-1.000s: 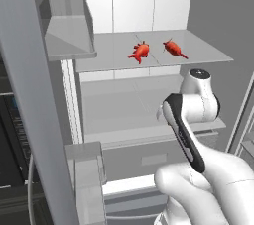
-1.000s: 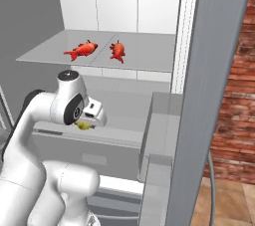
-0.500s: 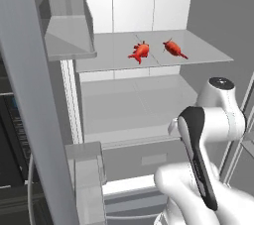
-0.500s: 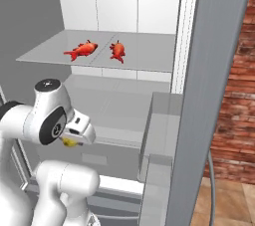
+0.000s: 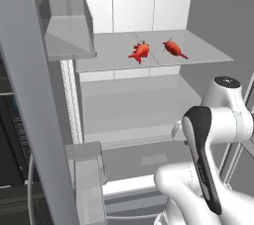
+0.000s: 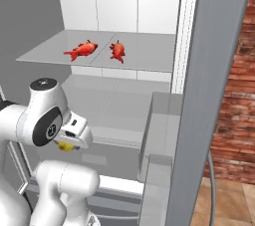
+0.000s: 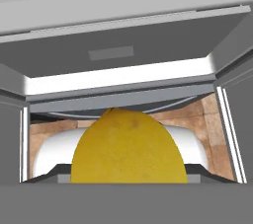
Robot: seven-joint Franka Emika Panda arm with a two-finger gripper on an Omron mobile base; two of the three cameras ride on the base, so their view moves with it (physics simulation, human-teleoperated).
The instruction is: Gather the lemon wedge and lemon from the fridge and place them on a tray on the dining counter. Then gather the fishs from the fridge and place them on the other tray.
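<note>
Yellow lemon [image 7: 129, 146] sits grasped between the fingers [image 6: 66, 146] — below the fridge [image 6: 124, 16] shelf's two fishs [image 6: 81, 49].

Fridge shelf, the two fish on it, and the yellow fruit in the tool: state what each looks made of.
Fridge shelf: pale grey, flat and matte, thin-edged; plastic or frosted glass, the render leaves it open.
Fish: glossy red-orange with stiff pointed fins and tails, more like moulded figures than flesh.
Lemon, held by the tool: yellow rind, dull, faintly mottled with small darker specks, like real peel.
</note>
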